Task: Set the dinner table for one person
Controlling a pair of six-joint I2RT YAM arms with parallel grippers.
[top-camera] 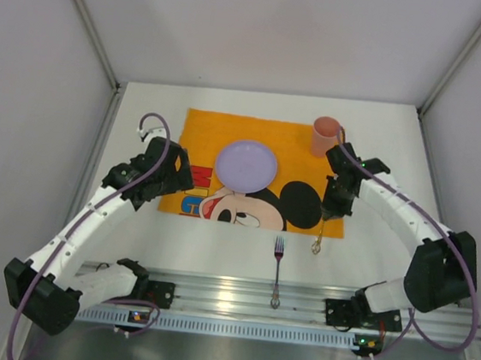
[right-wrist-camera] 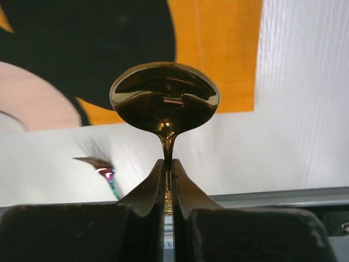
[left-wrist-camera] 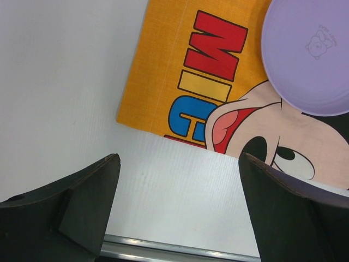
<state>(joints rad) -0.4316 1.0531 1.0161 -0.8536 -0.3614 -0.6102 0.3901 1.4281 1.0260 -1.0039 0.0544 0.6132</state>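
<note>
- The dinner table [top-camera: 225, 247] is the white top that fills the floor of the booth. We see it from the far wall down to the metal rail [top-camera: 227, 303] at the near edge, where both arms are bolted.
- The left arm [top-camera: 90, 216] bends up from its base and reaches toward the left edge of the placemat. We see the left gripper [top-camera: 178, 173] [left-wrist-camera: 180, 164] with its fingers spread wide and nothing between them. It hangs over bare table just off the placemat's near left corner.
- The right arm [top-camera: 401, 210] curves in from the right side. The right gripper [top-camera: 329, 213] [right-wrist-camera: 168, 164] sits over the placemat's near right corner, its fingers pinched together on the thin handle of the spoon.
- The orange placemat [top-camera: 203, 129] lies flat in the middle of the table, printed with a cartoon mouse face and coloured letters.
- The round lilac plate [top-camera: 246, 165] rests on the placemat, left of its centre and covering the top of the printed face.
- The salmon-pink cup [top-camera: 325, 136] stands upright at the placemat's far right corner, just beside the right arm's wrist.
- The fork [top-camera: 277, 270] lies on the bare table in front of the placemat. Its tines point toward the placemat and its handle end reaches the rail.
- The gold spoon [top-camera: 316, 242] [right-wrist-camera: 164, 98] is held by its handle, with its bowl sticking out past the fingertips. The bowl is over the table just off the placemat's near edge, to the right of the fork. We cannot tell whether it touches the table.
</note>
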